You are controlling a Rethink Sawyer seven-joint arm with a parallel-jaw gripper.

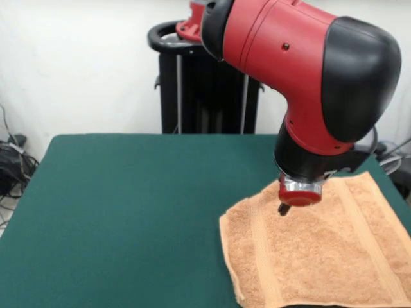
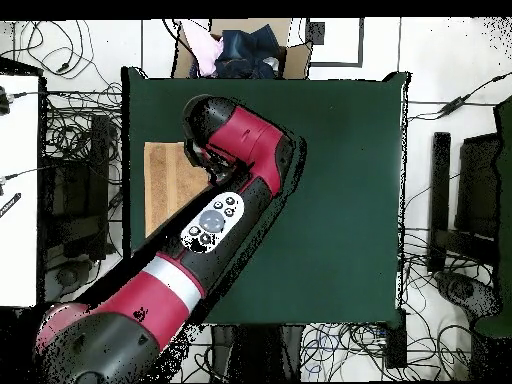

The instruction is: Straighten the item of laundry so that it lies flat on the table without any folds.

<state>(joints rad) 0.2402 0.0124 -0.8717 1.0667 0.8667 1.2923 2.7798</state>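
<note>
A white wall stands behind the big green surface (image 1: 128, 212). The orange towel (image 1: 321, 256) lies spread out at the lower right of the front view, reaching the surface's edge. The red arm's claw (image 1: 283, 209) points down at the towel's top corner. It is not pinching the towel.

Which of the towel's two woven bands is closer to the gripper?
The band near the towel's table-centre edge, left in the front view. The gripper hangs just beside its far end; the other band runs along the opposite side.
</note>
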